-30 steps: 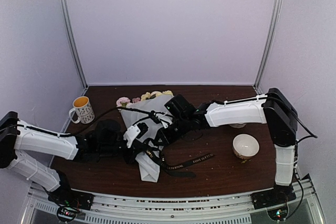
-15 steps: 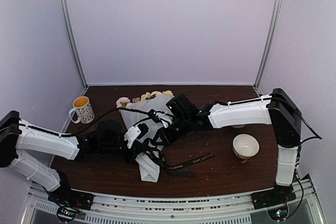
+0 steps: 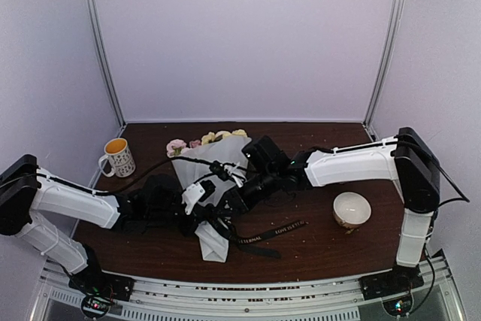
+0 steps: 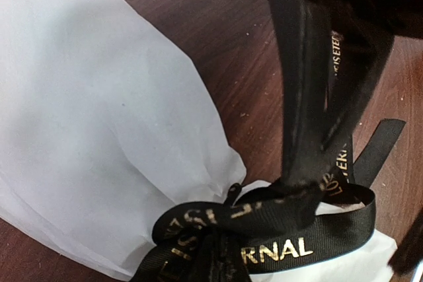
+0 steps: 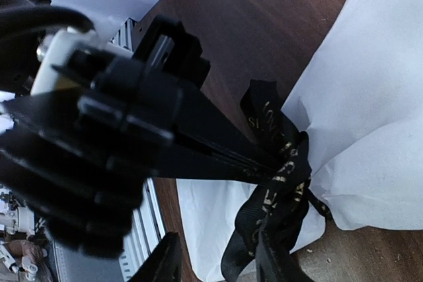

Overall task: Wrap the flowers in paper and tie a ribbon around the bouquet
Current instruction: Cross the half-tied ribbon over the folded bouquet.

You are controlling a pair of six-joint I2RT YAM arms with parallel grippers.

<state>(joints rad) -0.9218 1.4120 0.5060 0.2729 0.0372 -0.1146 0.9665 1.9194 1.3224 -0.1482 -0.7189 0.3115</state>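
The bouquet lies on the dark table, a pale paper (image 3: pixel 213 162) cone with the flowers (image 3: pixel 218 137) at its far, wide end. The black ribbon (image 3: pixel 259 235) with gold lettering is knotted round the narrow neck (image 4: pixel 291 246), and one tail trails right. My left gripper (image 5: pixel 261 163) reaches in from the left, its long fingers shut on the ribbon at the knot (image 5: pixel 281 173). My right gripper (image 5: pixel 218 269) hovers just right of the knot (image 3: pixel 229 201); its fingertips (image 5: pixel 165 259) stand apart with a ribbon loop hanging loose between them.
A mug (image 3: pixel 117 157) with an orange inside stands at the back left. A white bowl (image 3: pixel 352 208) sits right of the ribbon tail, and another bowl (image 3: pixel 340 180) peeks from behind the right arm. Crumbs dot the wood.
My right gripper was shut at the knot and now has its fingers apart. Its arm has drawn slightly right. The left gripper keeps its hold.
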